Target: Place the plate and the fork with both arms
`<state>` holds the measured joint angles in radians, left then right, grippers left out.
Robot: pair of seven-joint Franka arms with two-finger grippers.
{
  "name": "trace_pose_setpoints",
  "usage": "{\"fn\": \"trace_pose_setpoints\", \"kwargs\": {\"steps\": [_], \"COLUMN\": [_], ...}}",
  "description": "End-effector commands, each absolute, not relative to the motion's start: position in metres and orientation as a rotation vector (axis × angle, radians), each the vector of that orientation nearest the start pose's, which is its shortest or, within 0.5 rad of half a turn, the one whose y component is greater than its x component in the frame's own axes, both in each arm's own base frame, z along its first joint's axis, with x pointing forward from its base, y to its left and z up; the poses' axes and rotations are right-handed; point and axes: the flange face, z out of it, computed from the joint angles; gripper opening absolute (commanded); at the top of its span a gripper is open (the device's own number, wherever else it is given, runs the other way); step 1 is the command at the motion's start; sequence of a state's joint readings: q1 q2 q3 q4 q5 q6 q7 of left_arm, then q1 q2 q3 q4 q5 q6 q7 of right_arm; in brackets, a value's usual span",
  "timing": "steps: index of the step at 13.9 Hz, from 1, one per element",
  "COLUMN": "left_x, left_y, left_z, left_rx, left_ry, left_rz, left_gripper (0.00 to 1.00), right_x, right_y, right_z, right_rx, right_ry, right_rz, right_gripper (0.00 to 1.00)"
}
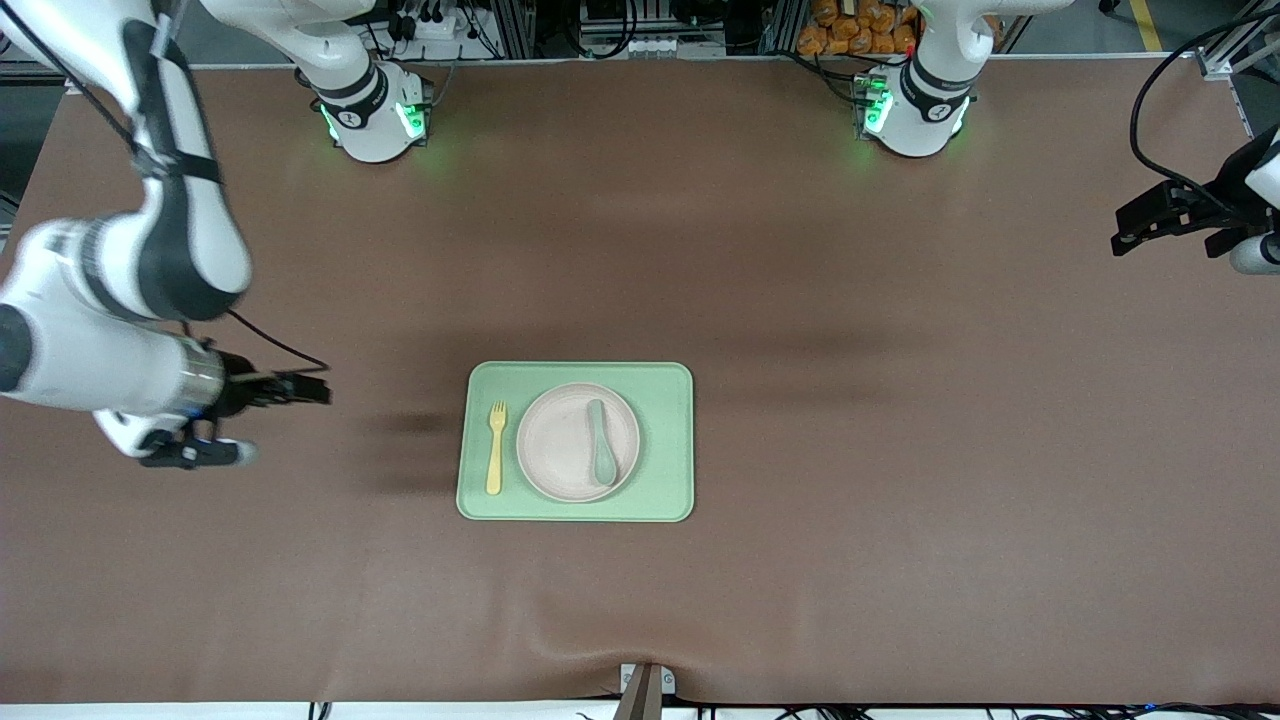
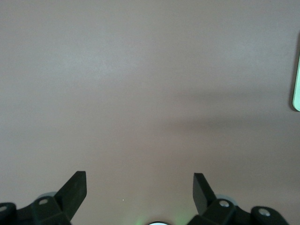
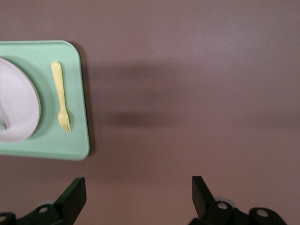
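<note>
A light-green tray (image 1: 576, 500) sits at lower centre of the frame. In it lie the plate (image 1: 565, 445), bearing a grey-green spoon (image 1: 602, 443), and the fork (image 1: 495, 447) beside the plate. The right gripper (image 1: 245, 420) at left and the left gripper (image 1: 1165, 225) at upper right both hang released, empty.

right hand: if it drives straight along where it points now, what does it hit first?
Probably bare table. The right hand, fingers open, is up over the cloth at the right arm's end; its wrist view shows the tray, with the fork, off to one side. Depth is uncertain.
</note>
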<state>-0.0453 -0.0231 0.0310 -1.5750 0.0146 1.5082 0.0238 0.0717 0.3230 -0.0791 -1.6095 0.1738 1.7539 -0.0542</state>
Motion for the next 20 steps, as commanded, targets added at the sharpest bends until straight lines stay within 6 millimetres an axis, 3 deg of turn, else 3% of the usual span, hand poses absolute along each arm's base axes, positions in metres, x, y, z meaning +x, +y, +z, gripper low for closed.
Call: {"fn": "trace_pose_setpoints", "kwargs": {"steps": [1, 5, 8, 11, 13, 15, 20], "left_x": [0.541, 0.541, 0.541, 0.542, 0.544, 0.544, 0.546], "left_y": [-0.004, -0.004, -0.004, -0.004, -0.004, -0.004, -0.003], "left_z": [0.632, 0.633, 0.631, 0.631, 0.628, 0.628, 0.623], "left_rx": [-3.142, -3.143, -3.143, -3.143, -3.143, -3.143, -3.142], "left_ry": [0.053, 0.053, 0.053, 0.053, 0.056, 0.058, 0.053], "left_rz": [0.06, 0.058, 0.063, 0.06, 0.067, 0.067, 0.082], "left_gripper": [1.0, 1.0, 1.0, 1.0, 1.0, 1.0, 1.0], "right_x": [0.599, 0.538, 0.509, 0.503, 0.501, 0.501, 0.507], "right_y": [-0.03, -0.057, -0.063, -0.065, -0.065, -0.059, -0.054], "right_z": [0.488, 0.59, 0.631, 0.667, 0.68, 0.679, 0.677], "right_rx": [-2.979, -3.061, -3.078, -3.1, -3.127, -3.127, -3.135], "right_ry": [-0.021, -0.01, 0.036, 0.077, 0.116, 0.183, 0.16], "right_rz": [0.246, 0.192, 0.221, 0.176, 0.153, 0.166, 0.128], "right_gripper": [1.0, 1.0, 1.0, 1.0, 1.0, 1.0, 1.0]}}
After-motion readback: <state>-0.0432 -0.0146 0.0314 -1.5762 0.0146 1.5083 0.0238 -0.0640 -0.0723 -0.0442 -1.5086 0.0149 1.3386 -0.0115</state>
